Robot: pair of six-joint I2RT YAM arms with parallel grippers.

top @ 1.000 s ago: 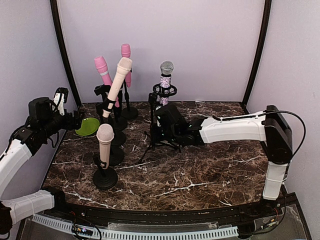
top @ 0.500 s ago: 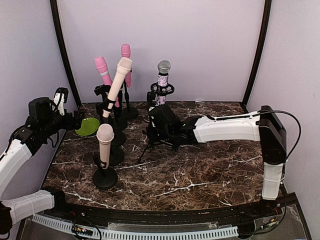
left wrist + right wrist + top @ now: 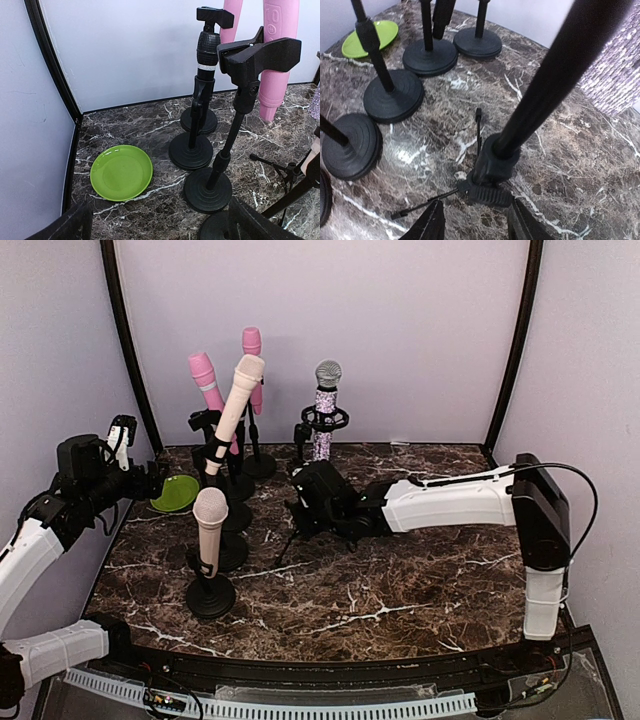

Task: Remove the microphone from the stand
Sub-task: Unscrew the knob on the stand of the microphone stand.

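Top external — glossy, dark marbled desk [image 3: 420,590] | right arm [image 3: 450,502] has been lowered slightly, low against the matte black tripod stand [image 3: 490,170] | glittery cylindrical microphone [image 3: 324,410] is still seated upright atop that stand, not lifted | right pincer [image 3: 476,225] has just been parted, nothing clamped — a higher regrasp is likely needed | left pincer [image 3: 160,222] is held wide apart, idle

table [image 3: 400,590]: dark marble-look top, white veins, polished sheen. plate [image 3: 121,172]: glossy green, looks plastic. stand bases [image 3: 393,96]: matt black, ridged rings. tripod stand [image 3: 492,167]: matt black too. its microphone [image 3: 327,398]: sequinned glittery body, silver mesh head. pink microphone [image 3: 280,55]: smooth plastic, slight gloss.
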